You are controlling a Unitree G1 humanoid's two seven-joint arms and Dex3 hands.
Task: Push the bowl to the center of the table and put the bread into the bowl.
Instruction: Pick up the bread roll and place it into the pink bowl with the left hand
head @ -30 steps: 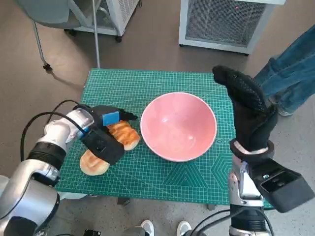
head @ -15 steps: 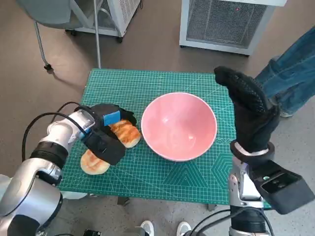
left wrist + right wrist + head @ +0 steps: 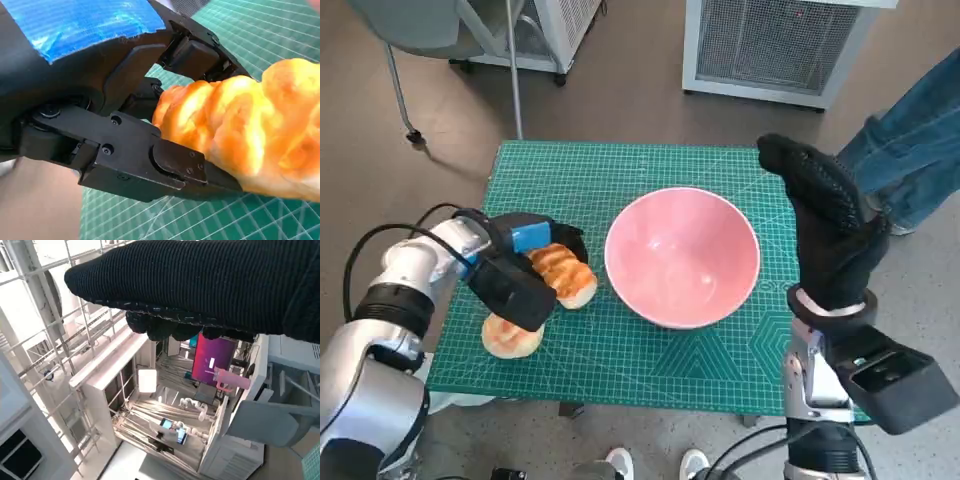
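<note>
left hand (image 3: pixel 520 270) is gripping one bread roll (image 3: pixel 563 275) just left of the pink bowl (image 3: pixel 682 256) mid-table, while the gloved right hand (image 3: pixel 830 225) is hovering empty, fingers straight, beside the bowl's right rim.

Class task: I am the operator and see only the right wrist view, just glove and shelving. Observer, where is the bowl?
Observer: The pink bowl sits near the middle of the green mat, empty.
Operator: Is the bread in hand?
Observer: The left hand grips one golden loaf, left of the bowl; the left wrist view shows black fingers around it.
Operator: Any other bread?
Observer: Yes, a second bun lies on the mat nearer the robot.
Operator: And my right hand?
Observer: The right hand is raised beside the bowl's right side, holding nothing.
</note>
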